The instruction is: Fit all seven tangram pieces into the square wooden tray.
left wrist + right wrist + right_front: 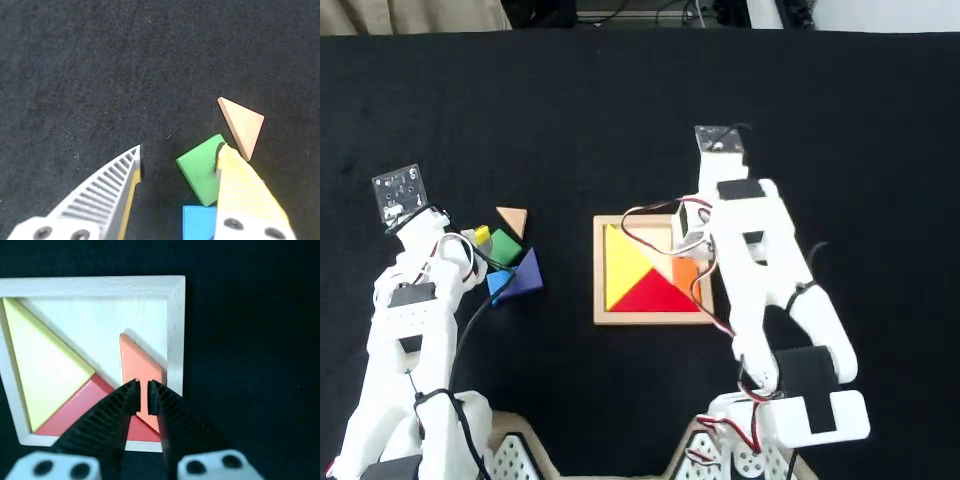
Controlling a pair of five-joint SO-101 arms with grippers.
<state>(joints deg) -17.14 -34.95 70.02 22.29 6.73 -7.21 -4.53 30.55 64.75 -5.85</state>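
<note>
1. While the right arm stands over the square wooden tray (175, 315), the right fingers (115, 412) are nearly closed, with only a thin slit between them. Their tips are above the orange parallelogram (140, 365), and I cannot see that they hold it.
2. The orange parallelogram lies in the tray beside one wall. The yellow triangle (45, 360) and the red triangle (65, 420) are in the tray too. Bare wood shows between the yellow one and the orange one.
3. Four pieces lie on the counter (620, 120), apart from the tray, on the side of the left arm: the green square (197, 172), the tan triangle (243, 125), the blue piece (197, 222) and the purple triangle (528, 275).
4. The left fingers (240, 185) are partly open and hold nothing. The yellow finger covers one edge of the green square, but most of the square lies inside the gap.
5. I judge the left arm is the nearer one for these pieces. The coming grasp depends on shifting the gap sideways over the whole square, with the fingers along two opposite edges.
</note>
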